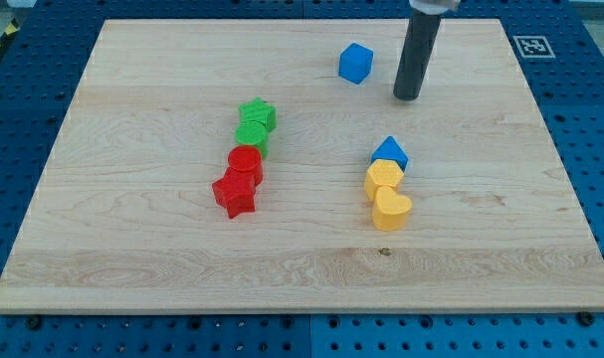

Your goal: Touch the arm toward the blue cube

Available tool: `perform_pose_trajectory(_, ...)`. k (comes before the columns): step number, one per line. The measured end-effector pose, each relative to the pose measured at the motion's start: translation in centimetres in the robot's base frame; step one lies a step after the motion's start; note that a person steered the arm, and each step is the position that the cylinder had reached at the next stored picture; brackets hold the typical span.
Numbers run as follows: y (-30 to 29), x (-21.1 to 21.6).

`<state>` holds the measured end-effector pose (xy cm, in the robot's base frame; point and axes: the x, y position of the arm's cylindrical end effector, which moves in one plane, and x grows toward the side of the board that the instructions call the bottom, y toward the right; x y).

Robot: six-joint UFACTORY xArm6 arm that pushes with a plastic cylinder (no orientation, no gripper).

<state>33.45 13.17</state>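
The blue cube (355, 62) sits near the view's top, right of centre, on the wooden board (132, 249). My tip (407, 96) stands just to the right of the cube and slightly lower in the view, a small gap apart from it. The dark rod rises from there out of the view's top.
A blue triangular block (389, 152), a yellow block (384, 178) and a yellow heart (391, 209) form a column right of centre. A green star (258, 113), a green round block (251, 137), a red cylinder (246, 162) and a red star (235, 193) form a column left of centre.
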Motion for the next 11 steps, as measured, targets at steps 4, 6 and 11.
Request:
perform_pose_trajectory(4, -7.3, -9.8)
perform_pose_trajectory(6, -8.7, -6.8)
perform_pose_trajectory(11, -5.9, -0.4)
